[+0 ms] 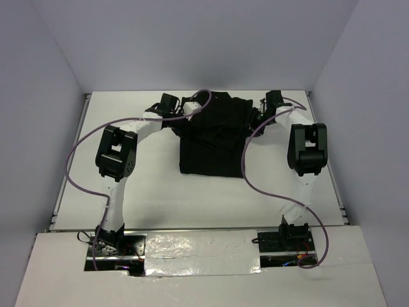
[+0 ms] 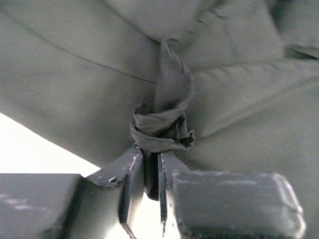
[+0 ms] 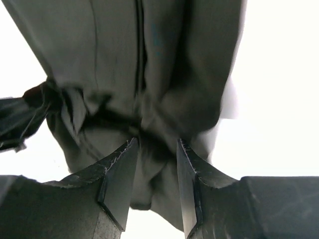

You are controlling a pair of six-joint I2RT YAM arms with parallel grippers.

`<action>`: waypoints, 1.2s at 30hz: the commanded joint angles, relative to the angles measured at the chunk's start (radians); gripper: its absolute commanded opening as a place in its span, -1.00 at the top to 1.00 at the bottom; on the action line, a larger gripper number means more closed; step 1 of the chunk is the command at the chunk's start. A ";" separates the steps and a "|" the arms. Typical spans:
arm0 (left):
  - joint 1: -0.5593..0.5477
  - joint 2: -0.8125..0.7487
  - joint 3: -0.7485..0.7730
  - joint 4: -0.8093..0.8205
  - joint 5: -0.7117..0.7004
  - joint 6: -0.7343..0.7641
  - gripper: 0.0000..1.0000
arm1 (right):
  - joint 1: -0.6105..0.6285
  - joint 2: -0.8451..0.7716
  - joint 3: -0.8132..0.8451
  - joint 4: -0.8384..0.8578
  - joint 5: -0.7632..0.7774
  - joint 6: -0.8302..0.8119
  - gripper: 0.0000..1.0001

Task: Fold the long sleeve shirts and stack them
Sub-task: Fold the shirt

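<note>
Black soft-fabric long sleeve shirt point(image 1: 211, 141) lies folded, far centre of white table point(image 1: 160, 198). Right gripper point(image 3: 157, 144) released, cloth loose between jaws. Left gripper point(image 2: 151, 159) on twisted cloth: we cannot tell grip. We judge this fold release; next, lift clear without snagging.

— What sort of place is this?

— A robotics lab, a boxed-in test cell. Two black-and-white robot arms, the left arm point(image 1: 118, 153) and the right arm point(image 1: 307, 150), are bolted at 6 o'clock onto a mounting plate point(image 1: 198, 246) patched with crinkled silver tape.

— A black shirt point(image 1: 211, 141) lies toward 12 o'clock. Could it be a home?

— Hardly. The white table point(image 1: 160, 198) is walled in by plain pale panels point(image 1: 192, 38) at 9, 12 and 3 o'clock, and purple cables point(image 1: 262, 185) loop loosely along both arms down to their bases.
</note>
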 commanded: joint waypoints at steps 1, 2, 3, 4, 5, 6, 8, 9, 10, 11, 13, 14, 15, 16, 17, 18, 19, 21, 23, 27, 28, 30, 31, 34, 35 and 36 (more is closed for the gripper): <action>0.008 0.011 0.070 0.097 -0.061 -0.093 0.44 | -0.007 -0.013 0.134 -0.018 0.129 -0.043 0.10; 0.008 0.017 0.078 0.111 -0.079 -0.107 0.41 | -0.005 -0.033 0.143 -0.015 0.178 -0.072 0.11; 0.008 0.019 0.080 0.116 -0.079 -0.121 0.40 | -0.004 -0.059 0.139 -0.003 0.201 -0.086 0.11; 0.008 0.021 0.081 0.124 -0.081 -0.127 0.40 | -0.002 -0.130 0.105 0.038 0.223 -0.101 0.11; 0.008 0.019 0.081 0.134 -0.095 -0.135 0.38 | 0.011 -0.175 0.075 0.063 0.264 -0.118 0.11; 0.008 0.016 0.080 0.139 -0.098 -0.149 0.38 | 0.022 -0.221 0.041 0.088 0.289 -0.159 0.11; 0.009 0.013 0.080 0.140 -0.090 -0.153 0.35 | 0.089 -0.361 -0.092 0.160 0.333 -0.213 0.12; 0.009 0.013 0.081 0.136 -0.072 -0.153 0.33 | 0.120 -0.402 -0.190 0.178 0.341 -0.265 0.14; 0.009 0.014 0.090 0.133 -0.067 -0.153 0.33 | 0.151 -0.472 -0.232 0.203 0.347 -0.288 0.21; 0.009 0.019 0.096 0.128 -0.070 -0.156 0.33 | 0.218 -0.499 -0.273 0.204 0.361 -0.303 0.27; 0.009 0.024 0.125 0.101 -0.096 -0.159 0.33 | 0.269 -0.546 -0.369 0.186 0.365 -0.304 0.45; 0.011 0.030 0.133 0.091 -0.108 -0.159 0.33 | 0.289 -0.557 -0.398 0.181 0.369 -0.288 0.66; 0.015 0.031 0.141 0.073 -0.122 -0.159 0.33 | 0.316 -0.571 -0.451 0.180 0.375 -0.240 0.78; 0.017 0.028 0.152 0.068 -0.127 -0.159 0.33 | 0.323 -0.579 -0.476 0.187 0.375 -0.218 0.95; 0.021 0.025 0.153 0.067 -0.131 -0.161 0.32 | 0.338 -0.583 -0.520 0.195 0.382 -0.198 1.00; 0.023 0.021 0.158 0.064 -0.139 -0.161 0.32 | 0.343 -0.585 -0.534 0.203 0.391 -0.180 1.00; 0.025 0.016 0.162 0.061 -0.142 -0.163 0.31 | 0.347 -0.580 -0.542 0.198 0.399 -0.154 1.00; 0.023 0.016 0.185 0.045 -0.142 -0.163 0.26 | 0.363 -0.547 -0.544 0.191 0.425 -0.147 1.00; 0.026 0.014 0.196 0.019 -0.136 -0.169 0.24 | 0.381 -0.519 -0.524 0.165 0.463 -0.159 1.00; 0.026 0.001 0.189 -0.008 -0.139 -0.176 0.23 | 0.400 -0.436 -0.486 0.140 0.494 -0.164 1.00; 0.026 -0.010 0.181 -0.010 -0.136 -0.172 0.23 | 0.403 -0.422 -0.473 0.138 0.510 -0.166 1.00; 0.026 -0.027 0.158 -0.011 -0.135 -0.167 0.23 | 0.400 -0.383 -0.432 0.131 0.531 -0.169 1.00; 0.026 -0.033 0.150 -0.013 -0.129 -0.158 0.23 | 0.400 -0.364 -0.417 0.122 0.537 -0.172 1.00; 0.028 -0.047 0.142 -0.034 -0.124 -0.146 0.24 | 0.400 -0.283 -0.341 0.105 0.569 -0.199 1.00; 0.029 -0.050 0.144 -0.044 -0.122 -0.141 0.24 | 0.400 -0.249 -0.293 0.102 0.579 -0.218 1.00; 0.029 -0.058 0.142 -0.048 -0.119 -0.129 0.24 | 0.400 -0.234 -0.260 0.091 0.589 -0.227 1.00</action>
